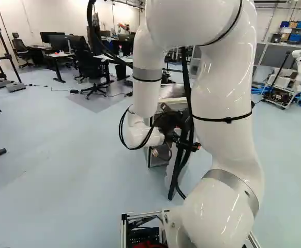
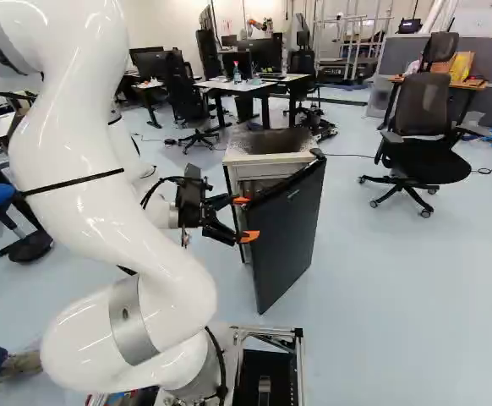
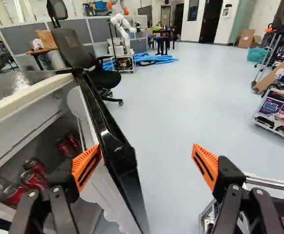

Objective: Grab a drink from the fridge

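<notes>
Only the wrist view shows red cans (image 3: 33,180) inside the fridge (image 3: 27,100)

Red cans (image 3: 33,179) in fridge (image 3: 29,103), partly hidden

The arm (image 2: 85,211) has a smooth, glossy white shell; the fridge door (image 3: 113,139) is glossy black along its edge, the cans (image 3: 33,179) shiny metal, the orange pads (image 3: 208,157) ridged, the chair back (image 2: 422,103) mesh cloth

And here's the end effector (image 3: 146,147) spread wide, one orange pad (image 3: 86,168) right by the black door (image 3: 120,158), fridge (image 3: 29,101) open, red cans (image 3: 33,178) inside!
</notes>
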